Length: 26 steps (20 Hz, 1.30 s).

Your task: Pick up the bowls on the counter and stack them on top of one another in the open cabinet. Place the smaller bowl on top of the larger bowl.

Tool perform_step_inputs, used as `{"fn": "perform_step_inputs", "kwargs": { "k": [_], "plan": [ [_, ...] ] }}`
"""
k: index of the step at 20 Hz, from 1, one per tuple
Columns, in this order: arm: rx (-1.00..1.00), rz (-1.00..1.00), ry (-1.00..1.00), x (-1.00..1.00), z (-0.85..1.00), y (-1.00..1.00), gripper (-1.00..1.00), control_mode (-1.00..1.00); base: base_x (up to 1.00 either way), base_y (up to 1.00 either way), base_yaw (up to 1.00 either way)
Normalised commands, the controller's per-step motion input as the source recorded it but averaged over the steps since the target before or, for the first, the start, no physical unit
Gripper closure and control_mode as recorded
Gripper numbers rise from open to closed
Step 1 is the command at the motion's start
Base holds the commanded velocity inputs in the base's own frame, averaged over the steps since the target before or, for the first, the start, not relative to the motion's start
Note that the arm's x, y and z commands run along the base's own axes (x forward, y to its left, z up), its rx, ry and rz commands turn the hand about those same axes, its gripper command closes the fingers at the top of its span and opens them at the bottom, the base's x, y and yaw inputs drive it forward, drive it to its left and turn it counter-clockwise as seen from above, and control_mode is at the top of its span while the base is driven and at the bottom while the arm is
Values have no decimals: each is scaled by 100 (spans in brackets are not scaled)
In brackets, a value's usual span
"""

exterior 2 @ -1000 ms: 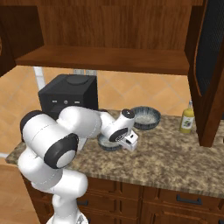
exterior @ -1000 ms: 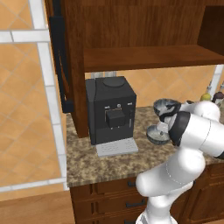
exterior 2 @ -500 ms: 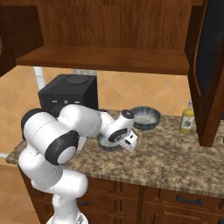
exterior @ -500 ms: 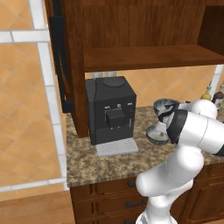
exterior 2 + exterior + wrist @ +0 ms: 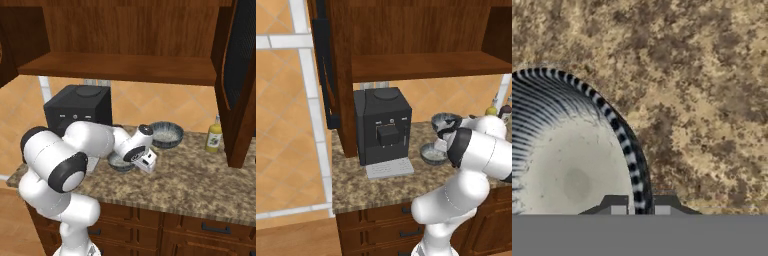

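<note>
The smaller bowl, pale and speckled inside with a striped rim, sits on the granite counter. My gripper straddles its right rim, one fingertip inside and one outside, shut on the rim. From the right base view the hand reaches down at the smaller bowl, in front of the coffee machine. The larger bowl stands apart behind it, nearer the wall. In the left base view the smaller bowl lies partly behind my forearm, with the larger bowl beyond. The open cabinet's shelf is above.
A black coffee machine stands on the counter left of the bowls. A yellow-green bottle is at the right near the wall. The open cabinet door hangs out over the counter's right part; another door with a black handle is at the left.
The hand and the smaller bowl have moved slightly left; the hand stays at the smaller bowl's rim and the bowl rests on the counter.
</note>
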Motion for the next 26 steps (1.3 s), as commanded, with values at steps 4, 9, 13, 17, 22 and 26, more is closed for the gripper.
{"fn": "perform_step_inputs", "kwargs": {
  "k": [4, 9, 13, 17, 22, 26],
  "plan": [
    [1, -14, -6, -55, 69, -14, 100, -100, 0, 0, 0],
    [4, -19, 0, -46, 77, -28, 100, -100, 0, 0, 0],
    [1, -25, 0, -41, 76, -16, 100, -100, 0, 0, 0],
    [0, -32, -12, -18, 65, -4, 100, -100, 0, 0, 0],
    [1, -38, -27, 0, 43, -5, 100, -100, 0, 0, 0],
    [15, -24, -3, 0, 27, -51, 100, -100, 0, 0, 0]
  ]
}}
